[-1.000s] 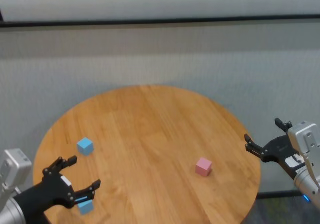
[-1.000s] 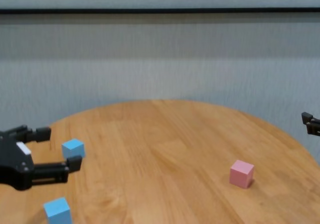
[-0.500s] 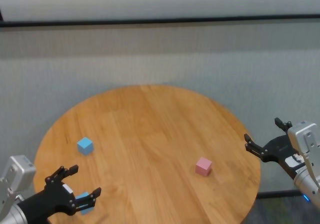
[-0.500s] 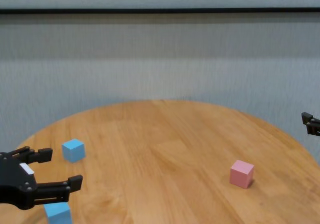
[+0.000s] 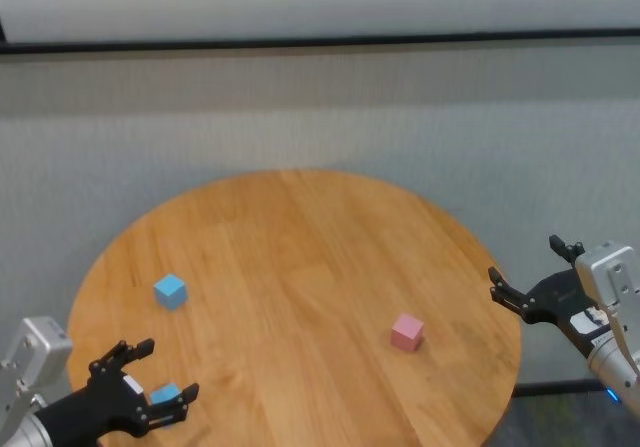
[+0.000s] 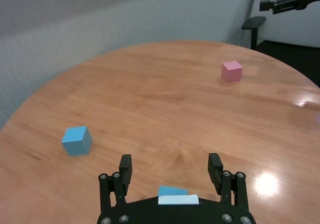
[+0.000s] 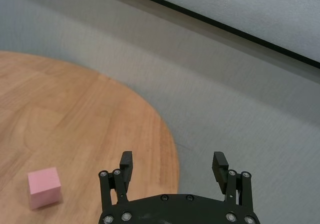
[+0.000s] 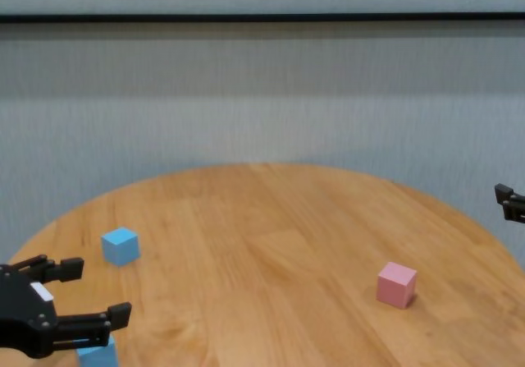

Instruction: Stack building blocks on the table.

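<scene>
Blue near block point(image 5: 165, 395) lay on the wooden counter point(image 5: 300, 267), below the left gripper's point(image 5: 143, 381) spread jaws; the right gripper point(image 5: 522, 274), jaws apart, hung beyond the counter's edge.

On the table point(image 5: 300, 237), one block point(image 5: 170, 290) sits far left, another point(image 5: 165, 394) nearer, a third point(image 5: 407, 332) right.

Worktop point(image 5: 300, 257): light brown wood planks, visible grain, smooth, slight sheen with glare spots near left. Blue blocks point(image 5: 170, 290) point(image 5: 165, 395) and pink block point(image 5: 407, 332): matt, plain faces. Left gripper point(image 6: 170, 171) and right gripper point(image 7: 173, 170): black fingers, matt, plastic-looking.
</scene>
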Robot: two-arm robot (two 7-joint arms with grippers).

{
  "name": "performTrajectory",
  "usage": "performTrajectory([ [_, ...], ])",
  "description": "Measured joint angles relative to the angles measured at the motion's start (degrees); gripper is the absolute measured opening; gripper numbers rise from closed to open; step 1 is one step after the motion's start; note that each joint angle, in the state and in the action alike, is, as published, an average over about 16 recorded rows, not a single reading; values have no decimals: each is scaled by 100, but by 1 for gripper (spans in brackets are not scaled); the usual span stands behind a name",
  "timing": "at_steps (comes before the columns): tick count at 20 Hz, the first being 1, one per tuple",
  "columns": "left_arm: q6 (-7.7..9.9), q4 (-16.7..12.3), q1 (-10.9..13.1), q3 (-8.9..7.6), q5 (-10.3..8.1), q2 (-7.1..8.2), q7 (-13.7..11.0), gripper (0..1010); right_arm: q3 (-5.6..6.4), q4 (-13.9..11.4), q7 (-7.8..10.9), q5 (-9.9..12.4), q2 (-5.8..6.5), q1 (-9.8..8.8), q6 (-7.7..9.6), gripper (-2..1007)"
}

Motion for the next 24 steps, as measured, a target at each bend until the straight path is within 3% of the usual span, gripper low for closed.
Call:
performTrajectory([
  [24,11,432,-1,-43,424,-271,-167,1000,0,0,0,0,0,0,0,1005],
])
